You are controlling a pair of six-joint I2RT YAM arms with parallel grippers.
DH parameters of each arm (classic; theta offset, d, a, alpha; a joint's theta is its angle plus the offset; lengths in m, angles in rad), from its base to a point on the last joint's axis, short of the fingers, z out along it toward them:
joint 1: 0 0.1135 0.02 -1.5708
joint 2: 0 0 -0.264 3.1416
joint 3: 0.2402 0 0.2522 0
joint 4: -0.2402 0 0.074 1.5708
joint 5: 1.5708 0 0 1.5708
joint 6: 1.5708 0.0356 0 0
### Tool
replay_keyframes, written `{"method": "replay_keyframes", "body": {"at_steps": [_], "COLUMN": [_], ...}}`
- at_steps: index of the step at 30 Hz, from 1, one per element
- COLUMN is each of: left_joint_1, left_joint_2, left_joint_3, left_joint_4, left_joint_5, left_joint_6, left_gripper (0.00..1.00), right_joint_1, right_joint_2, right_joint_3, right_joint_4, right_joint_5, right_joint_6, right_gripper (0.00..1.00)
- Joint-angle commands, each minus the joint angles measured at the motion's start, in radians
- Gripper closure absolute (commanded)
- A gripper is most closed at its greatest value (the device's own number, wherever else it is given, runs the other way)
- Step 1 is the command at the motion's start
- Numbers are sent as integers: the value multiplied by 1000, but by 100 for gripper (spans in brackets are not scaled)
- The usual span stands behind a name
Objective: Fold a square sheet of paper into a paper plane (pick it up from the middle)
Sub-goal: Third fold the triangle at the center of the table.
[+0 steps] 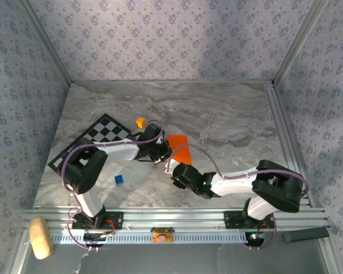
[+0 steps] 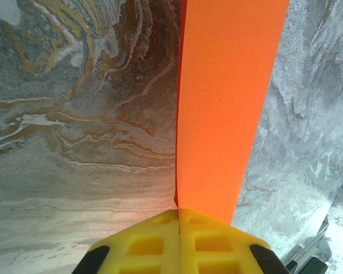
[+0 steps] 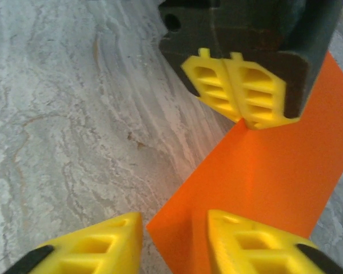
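Note:
The square sheet of paper (image 1: 180, 146) is bright orange and lies mid-table, running as a long strip (image 2: 228, 103) away from my left gripper. My left gripper (image 1: 160, 156) is shut on its near edge, yellow fingertips (image 2: 179, 212) pressed together over the paper. From the right wrist the same left gripper (image 3: 244, 119) pinches the sheet partway along its long edge. My right gripper (image 1: 175, 172) is open at the paper's near corner (image 3: 174, 221). Its right finger (image 3: 240, 237) sits over the orange, its left finger (image 3: 111, 237) over bare table.
A black-and-white checkered board (image 1: 97, 137) lies at the left. A small yellow-orange cube (image 1: 140, 122) sits behind the left gripper and a blue cube (image 1: 119, 180) in front of it. A tan block (image 1: 40, 237) rests off the table, lower left.

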Motion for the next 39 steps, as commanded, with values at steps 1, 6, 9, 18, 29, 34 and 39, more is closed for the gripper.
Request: {"method": "replay_keyframes", "body": {"at_steps": [1,6,9,18,29,34,39], "left_joint_1": [6,5,6,6,21,27,52], "left_joint_2": [-26,-27,-29,-37,-123,-193,-213], "left_joint_3": [26,28,28,31,74,127,153], "left_joint_4": [-25,-27,-31,-41,-225,-359,-382], "left_joint_5": [15,14,11,5,-107,-196,-186], "left_joint_6": [-5,-4,-1,2,82,143,190], "left_gripper": [97,97,97,97,59,55,57], "right_joint_1": [8,7,6,-5,-166,-345,-424], "right_joint_2": [-13,-36,-49,-68,-126,-104,-59], "right_joint_3": [4,-10,-16,-25,26,86,112], "right_joint_4": [11,3,-3,-13,-147,-214,-185], "right_joint_5": [46,53,68,43,-326,-739,-968], "right_joint_6": [20,43,57,73,212,334,398], "right_gripper": [71,83,87,100,100,100,100]}}
